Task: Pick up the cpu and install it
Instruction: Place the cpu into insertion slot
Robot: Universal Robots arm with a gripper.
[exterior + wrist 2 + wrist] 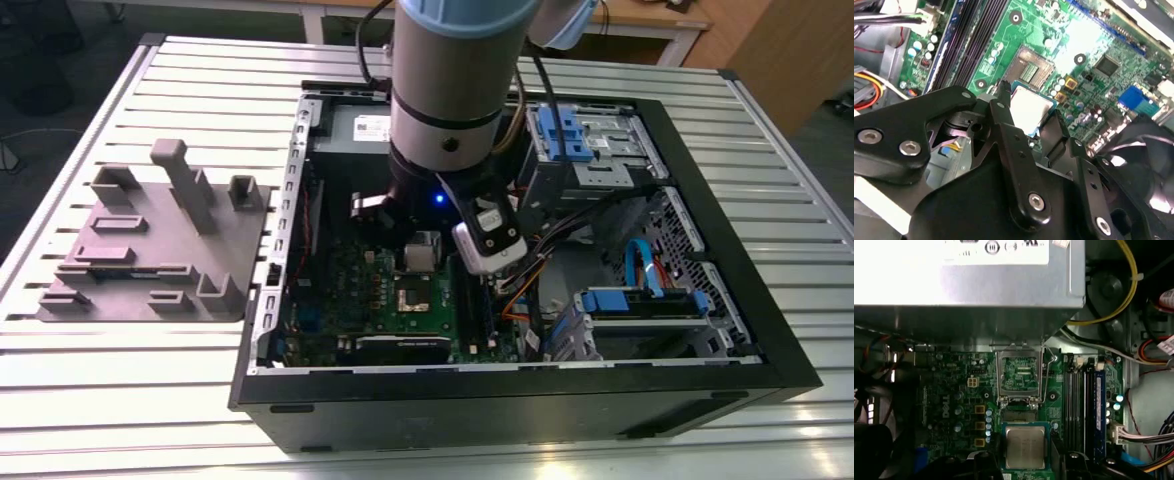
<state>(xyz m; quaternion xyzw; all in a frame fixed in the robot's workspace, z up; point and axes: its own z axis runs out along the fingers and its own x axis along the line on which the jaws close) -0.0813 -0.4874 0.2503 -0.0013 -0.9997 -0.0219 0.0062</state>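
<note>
Holding the cpu point(1025, 447) by its edges between closed fingers point(1006, 125), my gripper point(1030, 114) hangs over the green motherboard point(387, 300), just beside the open socket point(1019, 415). The socket's frame point(1019, 369) stands raised toward the power supply point(354, 128), at twelve o'clock in the exterior view. I judge that a skewed or off-centre descent could bend socket pins or snag that frame.

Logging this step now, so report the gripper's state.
Gripper: closed, holding the cpu between its fingers.
</note>
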